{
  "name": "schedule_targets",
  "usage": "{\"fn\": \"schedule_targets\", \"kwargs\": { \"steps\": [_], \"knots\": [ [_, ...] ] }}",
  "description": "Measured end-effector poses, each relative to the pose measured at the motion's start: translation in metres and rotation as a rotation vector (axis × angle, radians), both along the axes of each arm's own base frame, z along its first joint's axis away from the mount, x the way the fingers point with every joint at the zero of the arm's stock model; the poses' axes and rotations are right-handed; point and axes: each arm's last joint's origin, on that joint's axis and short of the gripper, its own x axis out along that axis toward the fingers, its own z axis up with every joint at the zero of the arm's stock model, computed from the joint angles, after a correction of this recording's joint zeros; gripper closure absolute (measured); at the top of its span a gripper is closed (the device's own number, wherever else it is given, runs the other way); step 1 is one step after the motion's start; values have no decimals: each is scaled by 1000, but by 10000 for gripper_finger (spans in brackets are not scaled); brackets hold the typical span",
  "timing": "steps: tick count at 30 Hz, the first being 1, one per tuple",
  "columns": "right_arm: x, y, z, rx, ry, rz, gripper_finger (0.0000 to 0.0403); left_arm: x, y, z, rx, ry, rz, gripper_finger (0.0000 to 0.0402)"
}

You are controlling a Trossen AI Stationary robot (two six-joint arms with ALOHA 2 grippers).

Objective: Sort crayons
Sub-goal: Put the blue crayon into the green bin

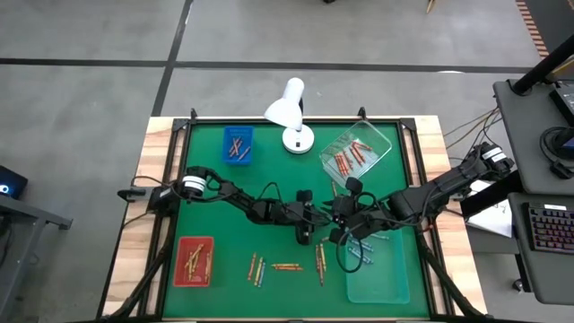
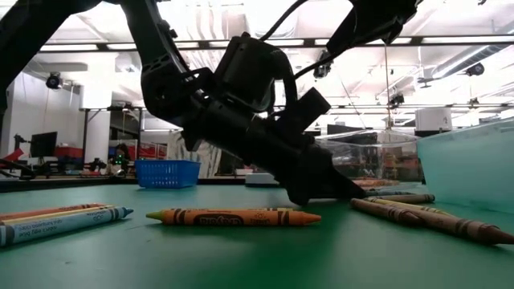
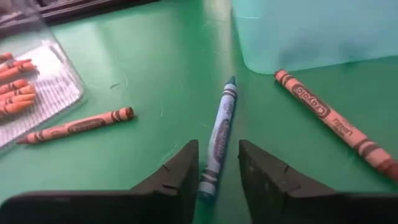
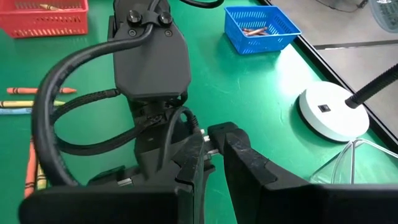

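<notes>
Paper-wrapped blue crayon (image 3: 217, 140) lies between left end effector (image 3: 217, 171) fingers.

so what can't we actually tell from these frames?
- Whether the left gripper already pinches the blue crayon: left wrist view, crayon end sits low between the fingers, contact unseen.
- That crayon in the high view: hidden under both arms.
- Low view: left gripper's fingertips, hidden by its own dark body.
- Crayon lettering in the blue tray: high view, too small.
</notes>
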Motion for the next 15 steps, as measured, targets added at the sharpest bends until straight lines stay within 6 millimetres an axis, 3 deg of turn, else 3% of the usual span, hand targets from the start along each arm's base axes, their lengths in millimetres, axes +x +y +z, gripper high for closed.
{"fn": "schedule_targets", "kwargs": {
  "steps": [11,15],
  "knots": [
    [1,0,-1,0,2,-1,351,0,10,0,25,14,7,392],
    [1,0,-1,1,3,-2,351,-1,13,-2,27,45,-12,395]
  ]
}}
